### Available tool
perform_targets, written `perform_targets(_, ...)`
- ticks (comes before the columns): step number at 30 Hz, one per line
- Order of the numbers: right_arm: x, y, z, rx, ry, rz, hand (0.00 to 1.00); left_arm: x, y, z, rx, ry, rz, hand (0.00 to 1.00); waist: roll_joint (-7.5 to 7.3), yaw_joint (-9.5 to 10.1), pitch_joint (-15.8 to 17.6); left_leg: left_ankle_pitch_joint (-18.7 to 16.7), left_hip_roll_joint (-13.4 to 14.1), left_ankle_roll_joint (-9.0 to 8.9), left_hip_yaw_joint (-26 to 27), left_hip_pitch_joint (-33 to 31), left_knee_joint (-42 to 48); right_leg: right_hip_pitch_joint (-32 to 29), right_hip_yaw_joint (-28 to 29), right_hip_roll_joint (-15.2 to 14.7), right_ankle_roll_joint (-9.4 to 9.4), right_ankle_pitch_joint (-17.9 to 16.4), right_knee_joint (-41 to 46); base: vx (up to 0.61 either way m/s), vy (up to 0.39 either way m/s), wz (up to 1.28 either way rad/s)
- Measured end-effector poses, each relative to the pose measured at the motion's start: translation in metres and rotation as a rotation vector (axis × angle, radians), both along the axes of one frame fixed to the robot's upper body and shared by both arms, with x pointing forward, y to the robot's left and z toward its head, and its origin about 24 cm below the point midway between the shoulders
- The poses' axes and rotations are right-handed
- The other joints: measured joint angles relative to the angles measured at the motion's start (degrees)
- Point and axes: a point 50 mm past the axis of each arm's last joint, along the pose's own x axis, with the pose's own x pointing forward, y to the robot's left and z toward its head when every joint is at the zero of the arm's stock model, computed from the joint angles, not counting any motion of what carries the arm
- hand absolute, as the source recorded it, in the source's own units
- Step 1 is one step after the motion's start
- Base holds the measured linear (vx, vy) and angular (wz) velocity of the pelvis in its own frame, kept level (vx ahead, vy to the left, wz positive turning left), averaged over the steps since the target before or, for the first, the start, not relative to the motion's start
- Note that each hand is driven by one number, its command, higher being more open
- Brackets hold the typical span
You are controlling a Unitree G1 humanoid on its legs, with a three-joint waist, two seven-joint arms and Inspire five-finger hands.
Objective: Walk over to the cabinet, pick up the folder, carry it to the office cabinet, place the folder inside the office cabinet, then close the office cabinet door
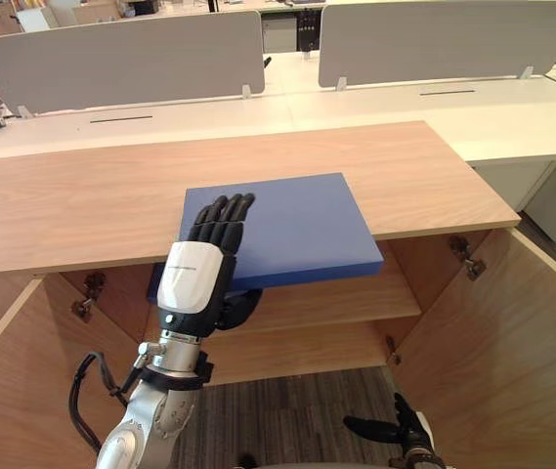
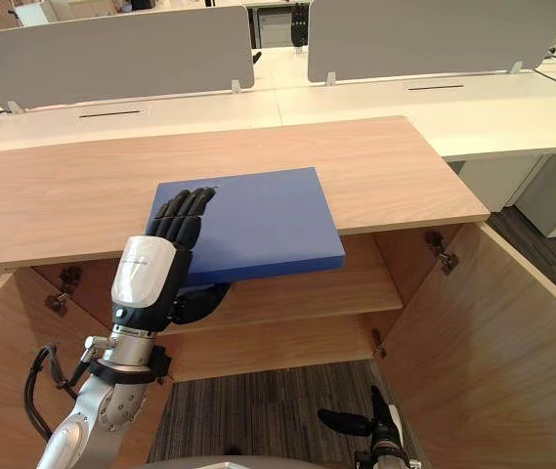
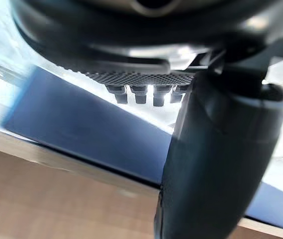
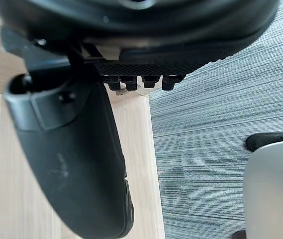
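Overhanging the cabinet [image 1: 82,195] front, the folder [image 1: 302,230] lets the left hand [image 1: 197,276] pinch it, fingers [image 1: 225,219] on top, thumb [image 1: 242,305] beneath; right hand [image 1: 396,427] hangs low, fingers relaxed.

The folder [image 1: 297,230] lies on top of the cabinet [image 1: 82,195], its near edge overhanging the open front. The left hand [image 1: 199,274] sits at the folder's near left corner, fingers on top and thumb beneath the overhang. Below this hand a shelf [image 1: 336,303] runs inside the cabinet. The left door [image 1: 14,371] stands open to the hand's left, the right door [image 1: 512,322] well to its right. The right hand [image 1: 400,430] hangs lower and nearer, above the floor [image 1: 287,410], beside the right door. Beyond the left hand, behind the cabinet, stand desks [image 1: 512,112] with dividers [image 1: 121,54].
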Motion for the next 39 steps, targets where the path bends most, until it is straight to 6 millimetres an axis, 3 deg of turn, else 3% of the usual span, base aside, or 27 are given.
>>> perform_targets(8, 0.003, 0.005, 0.002, 0.036, -0.026, -0.025, 1.00, 0.001, 0.014, 0.006, 0.053, -0.054, 0.083, 0.00, -0.02, 0.00, -1.2, 0.2, 0.1, 0.00, -0.3, -0.3, 0.0, -0.1, -0.3, 0.1, 0.02, 0.0, -0.1, -0.01, -0.009, 0.02)
perform_targets(12, 0.015, 0.004, 0.009, 0.050, -0.093, -0.045, 1.00, 0.003, 0.025, 0.011, 0.021, -0.078, 0.148, 0.00, -0.25, -0.03, -1.9, 0.3, 0.3, -0.03, -0.1, -0.2, 0.0, -0.2, -0.1, 0.3, 0.06, 0.1, 0.0, -0.01, -0.005, -0.01)
perform_targets(17, 0.028, 0.004, 0.021, 0.056, -0.180, -0.068, 1.00, 0.003, 0.023, 0.011, -0.022, -0.060, 0.137, 0.00, -0.38, -0.10, -1.8, 0.4, 0.2, -0.04, -0.1, -0.3, 0.0, -0.3, -0.1, 0.3, 0.17, 0.2, -0.1, 0.00, 0.000, 0.00)
perform_targets(20, 0.034, 0.009, 0.025, 0.086, -0.219, -0.094, 1.00, 0.000, 0.018, 0.016, -0.122, -0.072, 0.115, 0.00, -0.58, -0.17, -1.6, 0.4, 0.1, -0.04, 0.0, -0.5, 0.0, -0.7, 0.1, 0.2, 0.24, 0.2, -0.1, 0.00, 0.000, -0.01)
perform_targets(25, 0.044, 0.026, 0.038, 0.131, -0.304, -0.090, 1.00, -0.012, -0.012, 0.036, -0.470, -0.107, -0.068, 0.00, -1.09, -0.32, -1.1, 0.4, 0.1, -0.02, 0.5, -1.4, 0.3, -1.8, 0.7, 0.2, 0.36, 0.6, -0.2, 0.02, 0.003, -0.06)
perform_targets(29, 0.070, 0.037, 0.086, 0.188, -0.556, -0.050, 1.00, -0.017, -0.024, 0.049, -0.782, -0.097, -0.287, 0.00, -0.94, -1.50, -0.2, 0.3, 0.2, 0.03, 1.3, -1.5, 0.3, -2.3, 1.7, 0.3, 0.47, 0.9, -0.3, 0.00, 0.000, -0.12)
perform_targets(32, 0.085, 0.037, 0.129, 0.225, -0.770, -0.036, 1.00, -0.020, -0.018, 0.057, -0.989, -0.093, -0.379, 0.00, -0.92, -1.37, 0.1, 0.0, 0.4, -0.06, 2.5, -1.5, 0.3, -2.9, 2.8, 0.5, 0.46, 1.3, -0.3, -0.01, 0.002, -0.21)
perform_targets(33, 0.091, 0.038, 0.152, 0.249, -0.882, -0.026, 1.00, -0.021, -0.012, 0.061, -1.096, -0.101, -0.422, 0.00, -0.95, -1.39, 0.2, -0.2, 0.5, -0.13, 3.0, -1.4, 0.3, -3.2, 3.4, 0.5, 0.51, 1.4, -0.3, -0.01, 0.007, -0.22)
perform_targets(36, 0.096, 0.039, 0.187, 0.295, -1.045, -0.003, 1.00, -0.024, -0.003, 0.069, -1.226, -0.128, -0.484, 0.00, -0.96, -1.34, 0.3, -0.8, 0.5, -0.48, 4.0, -1.4, 0.3, -3.7, 4.3, 0.5, 0.63, 1.6, -0.3, -0.01, 0.013, -0.22)
perform_targets(37, 0.099, 0.041, 0.210, 0.341, -1.157, 0.023, 1.00, -0.026, 0.002, 0.072, -1.296, -0.142, -0.516, 0.00, -0.95, -1.35, 0.3, -0.9, 0.4, -0.39, 4.6, -1.3, 0.3, -3.9, 5.0, 0.5, 0.72, 1.8, -0.2, 0.00, 0.014, -0.19)
perform_targets(39, 0.101, 0.041, 0.223, 0.365, -1.222, 0.041, 1.00, -0.026, 0.004, 0.073, -1.326, -0.145, -0.526, 0.00, -0.95, -1.30, 0.3, -0.9, 0.4, -0.33, 5.1, -1.2, 0.3, -4.1, 5.4, 0.5, 0.77, 1.9, -0.3, 0.00, 0.012, -0.17)
